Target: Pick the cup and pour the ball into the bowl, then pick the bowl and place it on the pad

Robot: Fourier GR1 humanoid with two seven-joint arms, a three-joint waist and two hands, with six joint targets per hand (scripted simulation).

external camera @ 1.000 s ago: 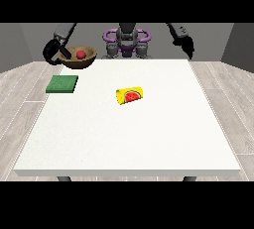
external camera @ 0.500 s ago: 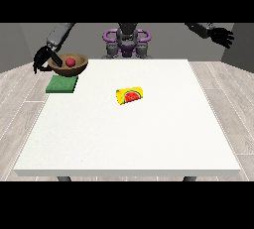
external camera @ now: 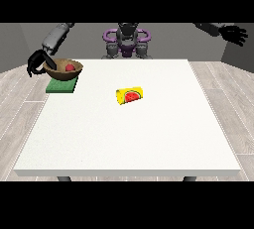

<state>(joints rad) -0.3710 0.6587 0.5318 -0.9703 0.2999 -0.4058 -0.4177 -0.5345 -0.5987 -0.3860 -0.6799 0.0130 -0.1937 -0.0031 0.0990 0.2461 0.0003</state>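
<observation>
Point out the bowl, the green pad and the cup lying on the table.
bowl (external camera: 60, 72): front view, its brown outer wall.
green pad (external camera: 60, 87): front view, its top face.
cup (external camera: 130, 95): front view, its yellow side.

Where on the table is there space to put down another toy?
The table is bare across its whole near half and along its right side, right of the yellow cup lying on its side. It is crowded only at the far left corner, where the hand at the view's left holds the bowl over the green pad.
</observation>
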